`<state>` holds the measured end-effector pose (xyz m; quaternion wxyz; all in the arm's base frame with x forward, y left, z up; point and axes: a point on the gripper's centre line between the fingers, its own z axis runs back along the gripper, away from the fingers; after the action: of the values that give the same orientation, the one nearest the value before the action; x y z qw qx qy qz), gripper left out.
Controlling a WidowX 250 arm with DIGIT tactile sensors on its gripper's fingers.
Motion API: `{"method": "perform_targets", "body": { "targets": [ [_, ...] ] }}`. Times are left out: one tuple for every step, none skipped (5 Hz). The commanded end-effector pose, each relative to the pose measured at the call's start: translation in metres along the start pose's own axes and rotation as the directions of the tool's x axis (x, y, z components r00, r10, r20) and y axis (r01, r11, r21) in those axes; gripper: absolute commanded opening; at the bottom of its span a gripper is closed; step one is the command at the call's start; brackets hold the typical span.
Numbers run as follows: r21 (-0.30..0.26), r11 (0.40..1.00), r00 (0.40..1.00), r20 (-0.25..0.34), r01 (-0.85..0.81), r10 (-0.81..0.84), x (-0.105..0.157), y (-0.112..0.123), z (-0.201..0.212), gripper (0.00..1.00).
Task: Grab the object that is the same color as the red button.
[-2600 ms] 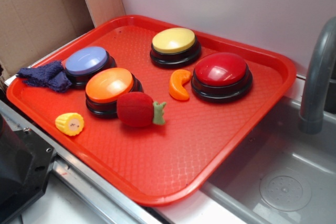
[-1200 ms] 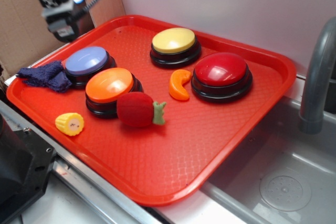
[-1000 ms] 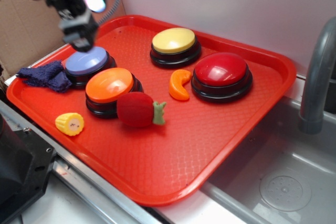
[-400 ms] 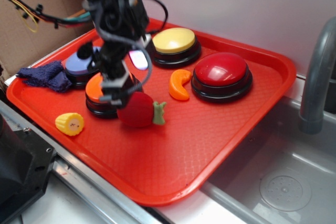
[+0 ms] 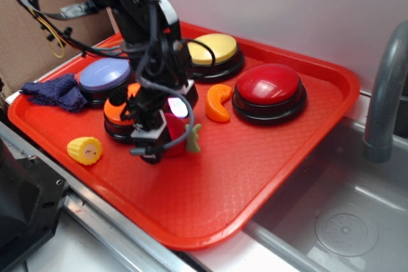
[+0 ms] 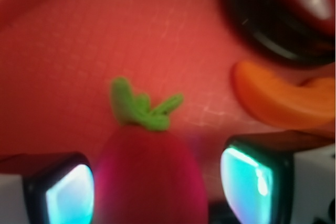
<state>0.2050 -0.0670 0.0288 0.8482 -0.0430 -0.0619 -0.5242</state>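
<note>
The hand (image 5: pixel 159 138) is low on the red tray (image 5: pixel 268 157), fingers (image 6: pixel 63 192) spread either side of the plush toy (image 6: pixel 149 177) beside the orange button (image 5: pixel 118 109), straddling it for a pinch since it matches the red button (image 5: pixel 269 84).

A red tray (image 5: pixel 280 157) lay beside a grey sink (image 5: pixel 357 221) with a grey faucet (image 5: pixel 386 93). On the tray sat a yellow button (image 5: pixel 213 48), a purple button (image 5: pixel 102 74), and an orange button (image 5: pixel 118 111). An orange crescent toy (image 5: pixel 218 103), a yellow corn toy (image 5: pixel 84 150) and a blue cloth (image 5: pixel 54 92) lay there too.
</note>
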Motion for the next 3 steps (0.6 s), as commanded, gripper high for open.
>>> {"method": "perform_targets", "body": {
  "targets": [
    [0.02, 0.998, 0.999, -0.002, 0.054, -0.053, 0.005, -0.006, 0.002, 0.0],
    [0.038, 0.998, 0.999, -0.002, 0.041, -0.041, 0.005, -0.005, 0.007, 0.0],
    [0.045, 0.999, 1.0, 0.003, -0.028, 0.027, 0.008, -0.001, 0.028, 0.0]
  ]
}}
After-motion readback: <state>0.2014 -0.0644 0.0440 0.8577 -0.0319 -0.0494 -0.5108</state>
